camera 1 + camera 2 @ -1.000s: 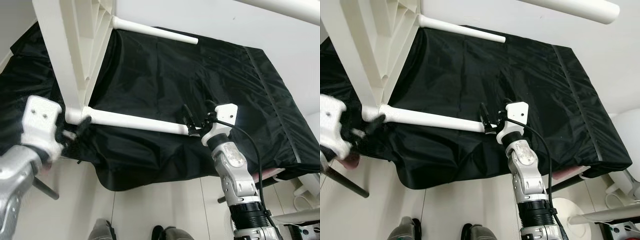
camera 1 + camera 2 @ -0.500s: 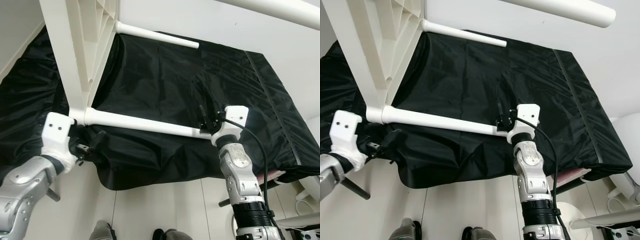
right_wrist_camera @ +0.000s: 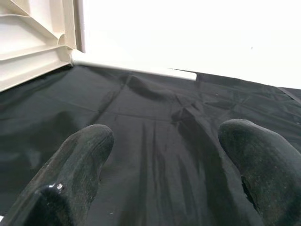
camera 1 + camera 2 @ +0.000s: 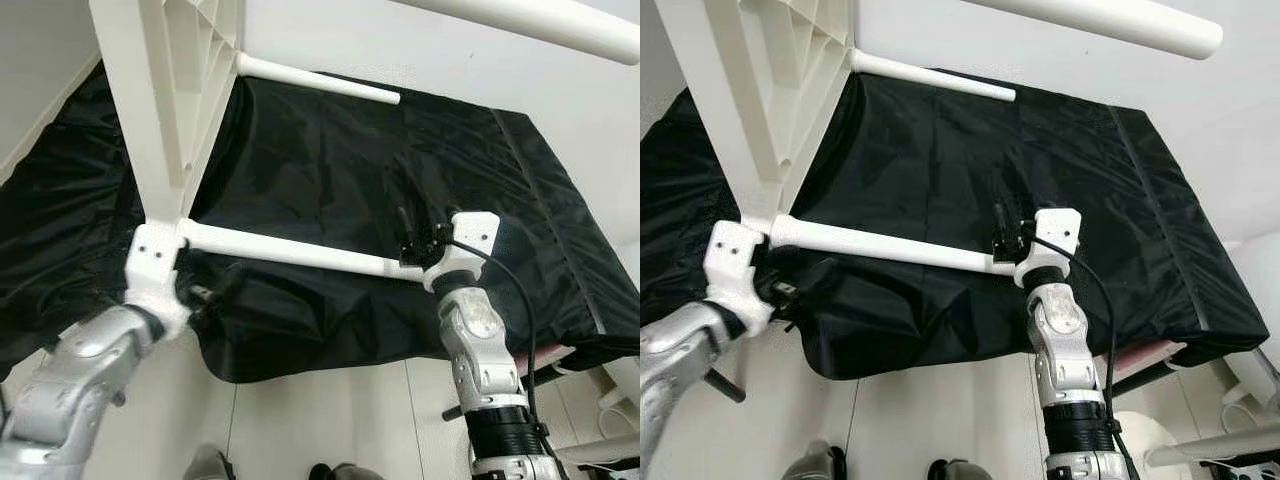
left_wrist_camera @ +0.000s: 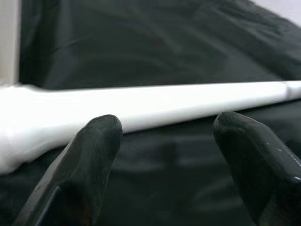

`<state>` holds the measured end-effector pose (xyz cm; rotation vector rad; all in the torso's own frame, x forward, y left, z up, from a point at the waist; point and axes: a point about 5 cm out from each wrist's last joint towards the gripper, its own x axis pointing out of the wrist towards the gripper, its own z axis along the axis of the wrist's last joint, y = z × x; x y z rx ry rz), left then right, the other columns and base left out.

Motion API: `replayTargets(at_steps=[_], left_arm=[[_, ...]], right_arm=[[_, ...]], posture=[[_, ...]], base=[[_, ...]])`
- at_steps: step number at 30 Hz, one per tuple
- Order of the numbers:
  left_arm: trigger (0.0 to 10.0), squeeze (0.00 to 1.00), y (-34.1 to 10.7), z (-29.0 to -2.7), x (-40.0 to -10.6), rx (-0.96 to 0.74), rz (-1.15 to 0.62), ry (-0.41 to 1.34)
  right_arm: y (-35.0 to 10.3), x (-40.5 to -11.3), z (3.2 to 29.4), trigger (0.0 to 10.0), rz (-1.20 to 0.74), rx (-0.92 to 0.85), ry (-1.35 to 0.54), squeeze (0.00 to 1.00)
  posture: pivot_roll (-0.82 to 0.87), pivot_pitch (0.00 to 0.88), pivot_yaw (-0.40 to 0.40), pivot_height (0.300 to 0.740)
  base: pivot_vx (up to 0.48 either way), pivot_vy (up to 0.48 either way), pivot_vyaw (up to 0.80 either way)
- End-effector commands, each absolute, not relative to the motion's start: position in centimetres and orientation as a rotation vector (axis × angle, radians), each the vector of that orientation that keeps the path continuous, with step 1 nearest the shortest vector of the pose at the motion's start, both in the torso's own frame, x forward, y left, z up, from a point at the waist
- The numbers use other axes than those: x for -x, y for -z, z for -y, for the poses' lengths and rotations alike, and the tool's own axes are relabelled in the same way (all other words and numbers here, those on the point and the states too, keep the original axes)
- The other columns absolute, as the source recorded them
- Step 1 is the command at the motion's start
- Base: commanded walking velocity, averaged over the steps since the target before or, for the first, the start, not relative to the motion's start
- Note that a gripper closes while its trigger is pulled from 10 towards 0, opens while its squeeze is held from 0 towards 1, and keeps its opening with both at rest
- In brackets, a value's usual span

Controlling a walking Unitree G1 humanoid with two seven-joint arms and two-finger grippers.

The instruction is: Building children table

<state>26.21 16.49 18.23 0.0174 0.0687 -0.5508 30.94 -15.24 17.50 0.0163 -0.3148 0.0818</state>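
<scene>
The white children table [image 4: 165, 90] is tipped on its side at the upper left, its ribbed underside facing me. Its near leg [image 4: 290, 252] reaches out to the right above the black cloth. A far leg [image 4: 320, 82] lies at the back, and another leg [image 4: 1110, 25] crosses the top of the view. My left gripper [image 4: 218, 285] hangs just below the near leg's base, open, with that leg [image 5: 155, 101] beyond its fingertips [image 5: 101, 127]. My right gripper [image 4: 410, 240] is at the near leg's free end, open, with nothing between its fingers [image 3: 89, 141].
A black cloth [image 4: 330, 170] covers a wide low surface and hangs over its front edge. Pale floor tiles [image 4: 330, 410] lie in front of it, with my feet [image 4: 205, 465] at the bottom. White wall stands behind. A dark slanted bar [image 4: 720, 385] sits low on the left.
My left arm has swung in to the right, bringing its gripper under the base of the near leg. The right gripper has stayed at the leg's free end.
</scene>
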Motion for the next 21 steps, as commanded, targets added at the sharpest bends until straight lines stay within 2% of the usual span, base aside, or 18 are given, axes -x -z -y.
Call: replayTargets(at_steps=[1, 5, 7, 11, 14, 15, 17, 21], left_arm=[[10.0, 0.0, -18.2, -15.5, -26.2, -0.008, -0.066, 0.658], [10.0, 0.0, -18.4, -15.1, -26.6, 0.004, -0.049, 0.623], [10.0, 0.0, -18.6, -14.6, -27.7, 0.029, -0.042, 0.564], [10.0, 0.0, -19.6, -16.0, -28.7, 0.029, 0.004, 0.405], [10.0, 0.0, -19.8, -16.3, -28.8, 0.02, 0.016, 0.383], [10.0, 0.0, -19.9, -16.5, -28.9, 0.006, 0.021, 0.369], [10.0, 0.0, -19.7, -16.8, -29.2, -0.016, 0.0, 0.349], [10.0, 0.0, -19.7, -16.2, -29.9, -0.054, 0.029, 0.355]], right_arm=[[-17.4, -30.5, 15.6, 10.0, 0.326, -0.021, -0.068, 0.0], [-17.4, -30.3, 15.6, 10.0, 0.329, -0.018, -0.067, 0.0], [-17.2, -29.9, 15.5, 10.0, 0.337, -0.019, -0.085, 0.0], [-17.2, -29.5, 15.5, 10.0, 0.353, 0.004, -0.125, 0.0], [-17.3, -29.5, 15.5, 10.0, 0.355, 0.007, -0.13, 0.0], [-17.4, -29.5, 15.3, 10.0, 0.361, 0.016, -0.144, 0.0], [-17.3, -29.7, 14.8, 10.0, 0.366, 0.033, -0.178, 0.0], [-17.4, -30.0, 14.4, 10.0, 0.374, 0.031, -0.159, 0.0]], posture=[[0.1, 0.101, -0.104, 0.74], [0.1, 0.101, -0.101, 0.74], [0.11, 0.097, -0.072, 0.74], [0.13, 0.096, -0.022, 0.74], [0.13, 0.096, -0.022, 0.74], [0.14, 0.099, 0.006, 0.74], [0.13, 0.098, 0.015, 0.74], [0.12, 0.087, 0.024, 0.74]], base=[[0.0, 0.0, 0.0], [0.0, 0.0, 0.0], [0.0, 0.0, 0.0], [0.0, 0.0, 0.0], [0.0, 0.0, 0.0], [0.0, 0.0, 0.0], [0.0, 0.0, 0.0], [0.0, 0.0, 0.0]])
